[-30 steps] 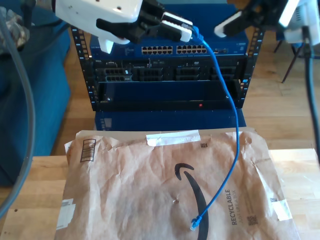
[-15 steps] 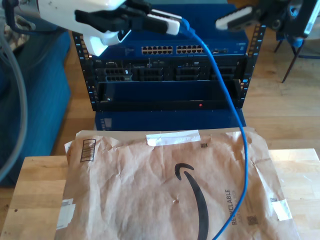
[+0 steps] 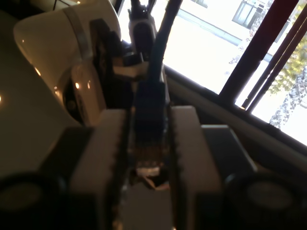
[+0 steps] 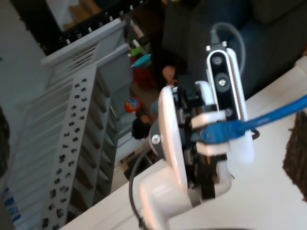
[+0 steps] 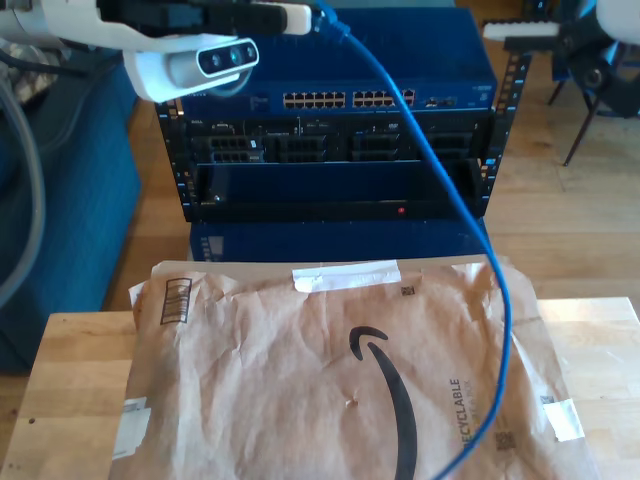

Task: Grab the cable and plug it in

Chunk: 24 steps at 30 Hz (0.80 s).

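The blue cable (image 5: 507,320) hangs from the exterior view's top middle, slants down across the rack front and over the envelope, and runs off that view's bottom edge. My first gripper (image 5: 292,15) is shut on the cable's plug end (image 3: 149,129), which sits between its two pale fingers (image 3: 112,158). The second wrist view looks at that same gripper (image 4: 211,135) holding the blue cable (image 4: 271,116). My second gripper (image 5: 518,30) is at the exterior view's top right, apart from the cable. One white finger of it shows, and it is open.
A blue network rack (image 5: 330,190) stands behind the table, with a row of switch ports (image 5: 350,100) near its top. A crumpled brown paper envelope (image 5: 300,380) covers most of the wooden table (image 5: 70,400). A blue sofa (image 5: 80,200) stands at the exterior view's left.
My first gripper has moved up and to the exterior view's left with the cable. The cable's loose end has lifted off the envelope. My second gripper has moved to that view's right.
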Motion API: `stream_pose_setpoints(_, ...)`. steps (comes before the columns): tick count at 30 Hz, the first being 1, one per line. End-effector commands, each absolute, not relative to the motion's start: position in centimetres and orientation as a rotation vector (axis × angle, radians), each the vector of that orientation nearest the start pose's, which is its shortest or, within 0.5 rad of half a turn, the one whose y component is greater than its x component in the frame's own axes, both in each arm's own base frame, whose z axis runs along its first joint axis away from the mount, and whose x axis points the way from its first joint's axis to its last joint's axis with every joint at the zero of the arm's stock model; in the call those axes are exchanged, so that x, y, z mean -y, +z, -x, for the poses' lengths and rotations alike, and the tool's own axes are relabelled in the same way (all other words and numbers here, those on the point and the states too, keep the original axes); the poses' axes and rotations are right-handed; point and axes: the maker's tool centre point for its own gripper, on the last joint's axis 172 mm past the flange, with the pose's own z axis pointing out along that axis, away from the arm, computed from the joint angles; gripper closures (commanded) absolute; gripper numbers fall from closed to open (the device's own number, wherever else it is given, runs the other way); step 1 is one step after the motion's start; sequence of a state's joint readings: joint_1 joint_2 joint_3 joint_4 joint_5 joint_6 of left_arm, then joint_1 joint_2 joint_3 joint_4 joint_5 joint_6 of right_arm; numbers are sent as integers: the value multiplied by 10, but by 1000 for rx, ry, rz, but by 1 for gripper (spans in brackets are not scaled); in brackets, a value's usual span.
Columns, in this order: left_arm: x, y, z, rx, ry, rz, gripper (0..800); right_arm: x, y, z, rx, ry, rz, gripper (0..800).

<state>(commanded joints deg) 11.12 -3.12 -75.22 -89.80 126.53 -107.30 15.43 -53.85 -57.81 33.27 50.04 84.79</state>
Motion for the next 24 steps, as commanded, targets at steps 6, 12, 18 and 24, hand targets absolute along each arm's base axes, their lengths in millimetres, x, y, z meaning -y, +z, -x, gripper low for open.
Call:
stream_pose_setpoints(6, 196, 584, -330, -1274, -1992, -1267, 797, -195, 648, -307, -1108, -223, 1556, 4)
stream_pose_setpoints(12, 196, 589, -333, -1251, -1996, -1254, 795, -213, 647, -311, -1042, -228, 1546, 4)
stream_pose_setpoints(18, 194, 590, -335, -1232, -2017, -1245, 794, -245, 616, -307, -969, -198, 1602, 8)
stream_pose_setpoints(24, 192, 591, -333, -1213, -2028, -1242, 794, -254, 620, -302, -928, -198, 1596, 13)
